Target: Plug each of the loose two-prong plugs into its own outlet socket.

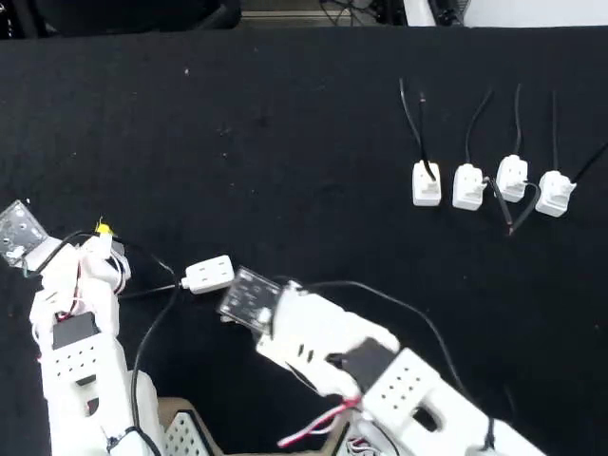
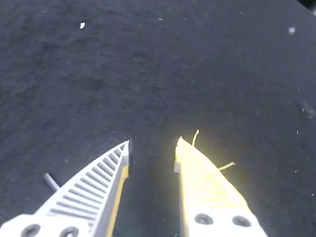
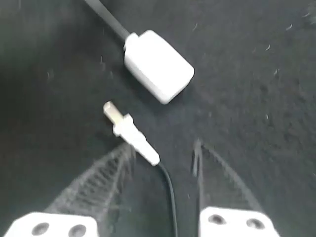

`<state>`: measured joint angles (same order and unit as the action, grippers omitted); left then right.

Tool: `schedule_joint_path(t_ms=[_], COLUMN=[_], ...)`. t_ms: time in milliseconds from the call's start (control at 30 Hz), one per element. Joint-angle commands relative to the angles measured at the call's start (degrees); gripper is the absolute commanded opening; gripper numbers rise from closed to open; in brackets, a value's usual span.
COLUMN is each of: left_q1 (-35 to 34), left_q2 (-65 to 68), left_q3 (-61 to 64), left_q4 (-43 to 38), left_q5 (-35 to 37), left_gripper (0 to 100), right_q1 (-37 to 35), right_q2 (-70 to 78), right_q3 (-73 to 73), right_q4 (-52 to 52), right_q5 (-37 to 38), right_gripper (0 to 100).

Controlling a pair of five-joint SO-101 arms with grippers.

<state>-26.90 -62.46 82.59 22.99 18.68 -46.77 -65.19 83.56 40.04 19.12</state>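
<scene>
At the near left edge of the black table [image 1: 237,114], the left arm points away from its base, its left gripper [image 2: 152,150] low over bare cloth with fingers spread and nothing between them. The right arm reaches slantwise from the near right corner toward the middle. Its right gripper [image 3: 163,153] is spread too, and a small white plug [image 3: 131,133] lies between the fingers, close to one, with its cord running back between them. Just beyond sits a white outlet block [image 3: 158,65]. Far off to the right, four white corded pieces [image 1: 467,186] stand in a row.
</scene>
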Motion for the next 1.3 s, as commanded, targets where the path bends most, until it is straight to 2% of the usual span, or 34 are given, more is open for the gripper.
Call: schedule_joint_path(t_ms=[0,233,433,833,933,967,1133,1267], left_q1=[-0.7,-0.7,-0.7,-0.7,-0.7,-0.7,-0.7,0.9], left_q2=[-0.4,-0.4,-0.4,-0.4,-0.4,-0.4,-0.4,-0.4], left_q3=[-4.3,-4.4,-4.4,-4.4,-4.4,-4.4,-4.4,-4.2], left_q4=[0.4,0.4,0.4,0.4,0.4,0.4,0.4,0.4], left_q5=[1.1,1.1,1.2,1.3,1.3,1.3,1.2,0.9], left_gripper=[16,16,16,16,16,16,16,16], right_q1=[-1.1,-1.1,-1.1,-1.1,-0.9,-0.9,1.0,5.2], right_q2=[11.6,24.2,33.0,50.9,50.7,49.9,41.5,31.3], right_q3=[-8.3,-10.2,-14.6,-25.5,-25.7,-25.4,-24.1,-21.2], right_q4=[-0.9,-9.9,-8.7,-8.7,-8.8,-8.7,-4.4,-5.3], right_q5=[0.9,2.4,9.0,10.9,10.5,10.5,9.9,2.0], right_gripper=[18.8,18.7,18.7,16.7,0.1,2.8,1.0,1.1])
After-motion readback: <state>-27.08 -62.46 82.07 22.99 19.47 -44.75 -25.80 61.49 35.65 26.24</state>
